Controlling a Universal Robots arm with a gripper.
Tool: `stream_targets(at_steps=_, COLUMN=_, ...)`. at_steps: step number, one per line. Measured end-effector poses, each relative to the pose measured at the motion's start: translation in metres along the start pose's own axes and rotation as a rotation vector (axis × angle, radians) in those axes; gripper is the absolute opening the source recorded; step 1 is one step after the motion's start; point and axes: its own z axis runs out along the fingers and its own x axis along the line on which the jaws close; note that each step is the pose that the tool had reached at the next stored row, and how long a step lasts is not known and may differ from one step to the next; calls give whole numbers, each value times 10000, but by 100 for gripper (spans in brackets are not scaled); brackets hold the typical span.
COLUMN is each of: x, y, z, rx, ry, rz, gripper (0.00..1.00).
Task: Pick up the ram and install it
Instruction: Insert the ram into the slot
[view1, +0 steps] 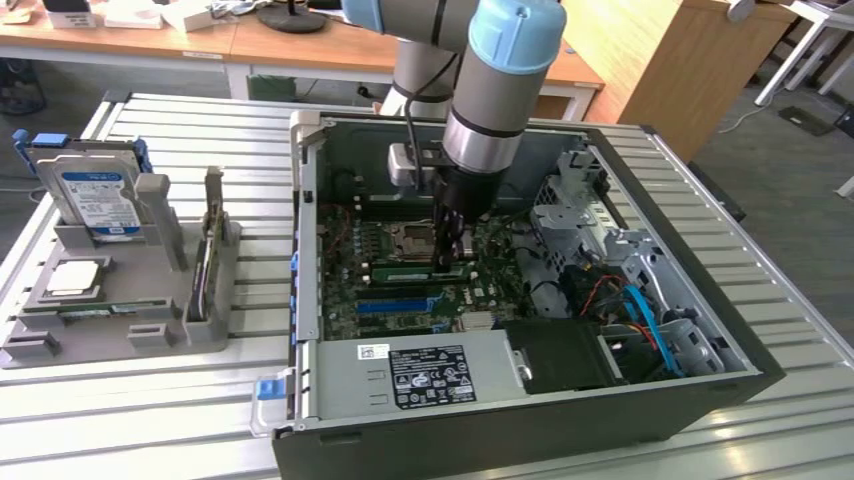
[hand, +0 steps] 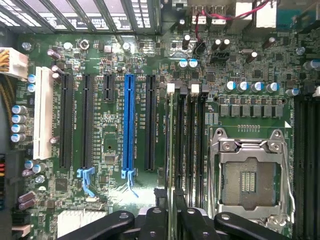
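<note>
- The robot arm (view1: 461, 120) reaches down into the open computer case (view1: 534, 420) on the table (view1: 134, 420).
- The gripper (view1: 451, 262) sits low over the green board (hand: 110, 125) with its many slots.
- The ram (view1: 420, 271) stands on its edge in a slot next to the empty chip socket (hand: 247, 180).
- The jaws are on either side of the ram, a little apart, but I cannot tell if they are squeezing it.
- A hard drive (view1: 100, 200) stands in a grey holder (view1: 107, 320) at the exterior view's left.

Silver-grey tubular arm (view1: 461, 110) with light-blue joint caps, black cable, black fingers (hand: 120, 222).
</note>
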Motion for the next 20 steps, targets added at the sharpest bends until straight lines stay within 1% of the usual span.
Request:
stream_targets(at_steps=9, x=8, y=8, z=-404, rx=0, ry=1, rz=-1, gripper=19)
stream_targets(at_steps=14, x=12, y=13, z=-601, rx=0, ry=1, rz=0, gripper=19)
stream_targets(at_steps=16, x=13, y=15, z=-652, rx=-1, ry=1, rz=-1, gripper=19)
stream_targets(at_steps=20, x=13, y=15, z=-656, rx=0, ry=1, rz=-1, gripper=19)
